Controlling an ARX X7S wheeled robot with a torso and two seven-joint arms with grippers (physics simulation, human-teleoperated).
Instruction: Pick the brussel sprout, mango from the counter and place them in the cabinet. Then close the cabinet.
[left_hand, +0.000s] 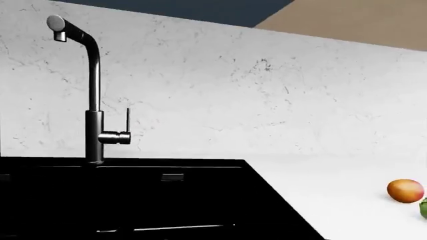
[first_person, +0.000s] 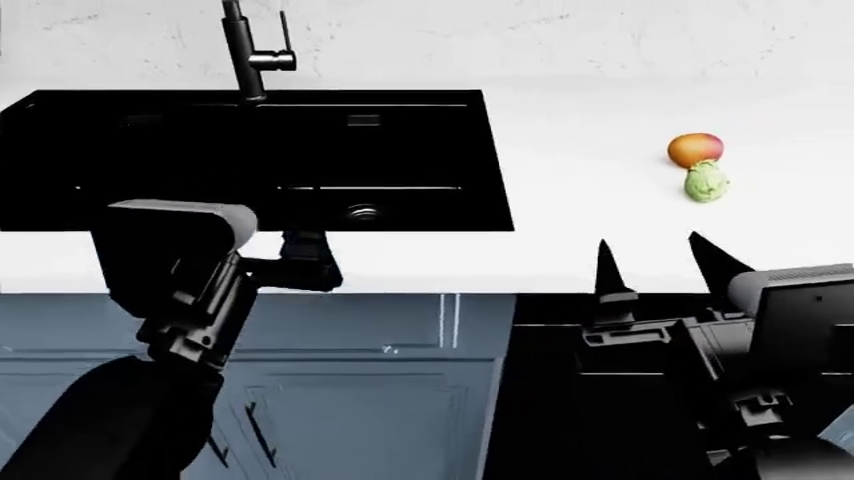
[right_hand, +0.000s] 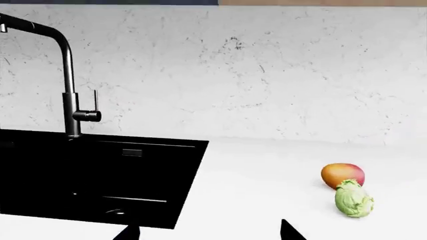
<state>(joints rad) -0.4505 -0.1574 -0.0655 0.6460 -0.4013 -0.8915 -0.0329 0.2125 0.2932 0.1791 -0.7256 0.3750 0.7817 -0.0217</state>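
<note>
Orange-red mango (first_person: 695, 149) touches leafy green brussel sprout (first_person: 706, 183) on white counter (first_person: 587, 230).

Counter (first_person: 601, 120) right of the sink (first_person: 254, 160) is bare white, wide room on all sides of the mango (first_person: 695, 149) and sprout (first_person: 706, 182). The two touch, sprout nearer the front edge, so no gap between them for fingers. Faucet (first_person: 247, 50) stands behind the sink, well apart from them. Right gripper (first_person: 654, 262) sits at the front edge, fingers spread, open counter from it to the sprout. Wall (right_hand: 267, 75) closes the back.
</note>
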